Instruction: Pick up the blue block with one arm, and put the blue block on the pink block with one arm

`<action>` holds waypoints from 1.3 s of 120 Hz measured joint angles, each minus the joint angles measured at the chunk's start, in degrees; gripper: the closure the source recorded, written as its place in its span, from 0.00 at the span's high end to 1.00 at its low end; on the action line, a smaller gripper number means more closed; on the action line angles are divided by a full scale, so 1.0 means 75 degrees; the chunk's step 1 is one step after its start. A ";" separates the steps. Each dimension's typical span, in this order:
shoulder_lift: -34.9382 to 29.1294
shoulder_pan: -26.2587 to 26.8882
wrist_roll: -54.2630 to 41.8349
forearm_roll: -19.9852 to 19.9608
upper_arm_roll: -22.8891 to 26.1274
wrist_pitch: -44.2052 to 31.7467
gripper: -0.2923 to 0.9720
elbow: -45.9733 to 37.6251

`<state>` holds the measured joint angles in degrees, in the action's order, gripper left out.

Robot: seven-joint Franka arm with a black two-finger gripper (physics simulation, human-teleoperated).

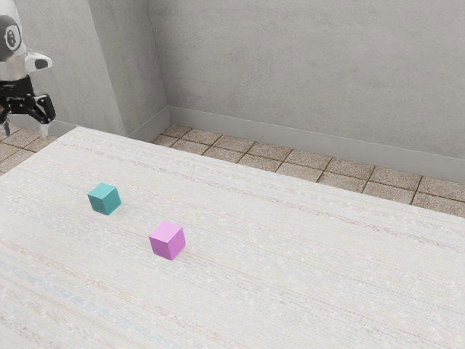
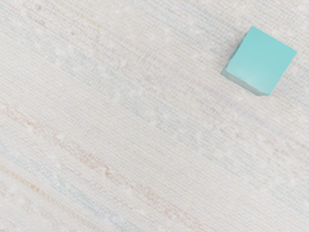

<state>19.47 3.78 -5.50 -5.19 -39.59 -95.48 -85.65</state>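
Up at the exterior view's left, gripper (image 1: 23, 122) hangs above the table (image 1: 305, 262) edge w/ fingers apart, nothing btwn them. Blue block (image 1: 104, 198) (image 2: 259, 60) sits flat on the table, well apart from gripper. Pink block (image 1: 167, 241) is near it, toward the exterior view's right, not touching.

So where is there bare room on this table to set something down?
Most of the table is bare: everything from the pink block toward the exterior view's right, and the near strip in front of both blocks. The only tight spot is the gap between the blue block and the pink one.
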 joint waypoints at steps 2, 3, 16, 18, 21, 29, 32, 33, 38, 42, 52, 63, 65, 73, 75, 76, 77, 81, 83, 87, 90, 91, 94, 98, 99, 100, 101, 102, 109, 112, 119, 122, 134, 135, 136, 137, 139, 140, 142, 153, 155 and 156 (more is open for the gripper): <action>0.0147 -0.0006 -0.0055 -0.0110 0.0039 -0.0146 0.77 -0.0077; 0.0216 -0.0009 -0.0085 -0.0170 0.0061 -0.0220 0.77 -0.0117; 0.1009 -0.0015 -0.0448 -0.0702 0.0426 -0.1059 0.77 -0.0328; 0.1100 -0.0014 -0.0499 -0.0745 0.0471 -0.1173 0.77 -0.0337; 0.1208 -0.0012 -0.0573 -0.0802 0.0517 -0.1334 0.77 -0.0346; 0.1458 -0.0020 -0.0749 -0.0965 0.0693 -0.1706 0.77 -0.0350; 0.1534 -0.0019 -0.0809 -0.1069 0.0778 -0.1846 0.77 -0.0352; 0.1555 -0.0022 -0.0829 -0.1103 0.0800 -0.1893 0.77 -0.0355; 0.1628 -0.0130 -0.0941 -0.1237 0.0897 -0.2090 0.77 -0.0357; 0.1661 -0.0232 -0.1068 -0.1311 0.0951 -0.2228 0.77 -0.0359; 0.1660 -0.0364 -0.1591 -0.1434 0.1006 -0.2470 0.77 -0.0360; 0.1666 -0.0428 -0.2126 -0.1471 0.1020 -0.2591 0.77 -0.0360; 0.1666 -0.0433 -0.2220 -0.1474 0.1020 -0.2606 0.77 -0.0360; 0.1647 -0.0443 -0.2578 -0.1486 0.1056 -0.2650 0.77 -0.0360; 0.1642 -0.0443 -0.2663 -0.1490 0.1073 -0.2652 0.77 -0.0360; 0.1640 -0.0443 -0.2704 -0.1493 0.1080 -0.2652 0.77 -0.0360; 0.1639 -0.0443 -0.2744 -0.1497 0.1086 -0.2652 0.77 -0.0360; 0.1640 -0.0443 -0.2887 -0.1510 0.1101 -0.2629 0.77 -0.0352; 0.1640 -0.0444 -0.2953 -0.1514 0.1106 -0.2603 0.77 -0.0342; 0.1640 -0.0444 -0.3081 -0.1519 0.1114 -0.2544 0.77 -0.0323; 0.1640 -0.0444 -0.3172 -0.1523 0.1120 -0.2496 0.77 -0.0315; 0.1640 -0.0444 -0.3201 -0.1526 0.1123 -0.2479 0.77 -0.0311; 0.1641 -0.0444 -0.3287 -0.1530 0.1131 -0.2430 0.77 -0.0300; 0.1644 -0.0447 -0.3398 -0.1533 0.1133 -0.2373 0.77 -0.0290; 0.1645 -0.0456 -0.3425 -0.1534 0.1134 -0.2361 0.77 -0.0288; 0.1646 -0.0472 -0.3451 -0.1535 0.1135 -0.2349 0.77 -0.0287; 0.1648 -0.0492 -0.3478 -0.1537 0.1137 -0.2337 0.77 -0.0285; 0.1651 -0.0515 -0.3504 -0.1538 0.1142 -0.2327 0.77 -0.0284; 0.1696 -0.0642 -0.3694 -0.1546 0.1164 -0.2284 0.77 -0.0280; 0.1752 -0.0670 -0.3773 -0.1550 0.1169 -0.2283 0.77 -0.0279; 0.1919 -0.0744 -0.3949 -0.1571 0.1251 -0.2313 0.77 -0.0278; 0.1964 -0.0886 -0.4024 -0.1591 0.1423 -0.2343 0.77 -0.0275; 0.2089 -0.1478 -0.4297 -0.1630 0.2100 -0.2543 0.77 -0.0265; 0.2094 -0.1496 -0.4318 -0.1629 0.2119 -0.2558 0.77 -0.0262; 0.2098 -0.1512 -0.4339 -0.1628 0.2135 -0.2572 0.77 -0.0258; 0.2101 -0.1525 -0.4360 -0.1625 0.2149 -0.2586 0.77 -0.0249; 0.2107 -0.1547 -0.4404 -0.1619 0.2173 -0.2611 0.77 -0.0235; 0.2109 -0.1555 -0.4426 -0.1617 0.2183 -0.2623 0.77 -0.0229; 0.2112 -0.1568 -0.4470 -0.1612 0.2199 -0.2646 0.77 -0.0217; 0.2150 -0.1600 -0.4687 -0.1582 0.2236 -0.2757 0.77 -0.0160; 0.2177 -0.1604 -0.4722 -0.1579 0.2238 -0.2774 0.77 -0.0135; 0.2191 -0.1606 -0.4738 -0.1579 0.2239 -0.2782 0.77 -0.0124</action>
<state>35.90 -8.27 -41.04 -17.03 -22.80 -116.34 -86.58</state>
